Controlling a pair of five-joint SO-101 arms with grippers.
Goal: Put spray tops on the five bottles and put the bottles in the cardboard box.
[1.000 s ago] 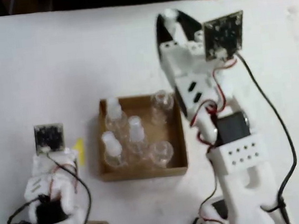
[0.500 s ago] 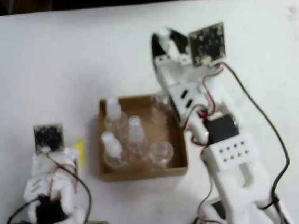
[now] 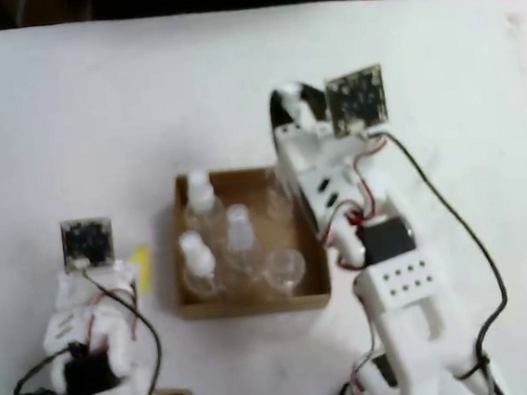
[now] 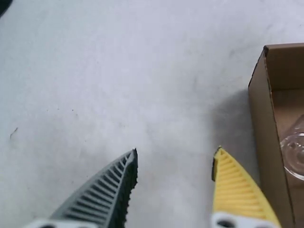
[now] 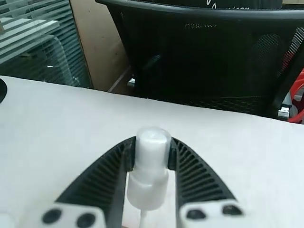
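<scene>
High view. White matte counter (image 3: 69, 113). The brown cardboard box (image 3: 255, 303) sits open-topped at frame centre. Three clear capped bottles (image 3: 198, 199) with white tops stand toward its left side, and an uncapped bottle (image 3: 284, 266) stands in its lower right corner. Another bottle in the upper right corner is part-hidden by the right arm (image 3: 394, 288), which crosses the box's right wall. The right claw (image 3: 290, 106) lies just above that corner. The left arm (image 3: 88, 364) is at lower left, apart from the box.

Left wrist view. The left claw (image 4: 175, 152) is spread wide over bare counter, with one ribbed grey finger (image 4: 107, 199) and one yellow. A box wall stands beside the yellow finger, not touching.

Right wrist view. The right claw's black ribbed fingers (image 5: 99, 180) are clamped on a white cylindrical spray top (image 5: 148, 180), upright between the tips. A black mesh chair (image 5: 213, 57) and blinds (image 5: 33, 33) stand beyond the counter edge.
</scene>
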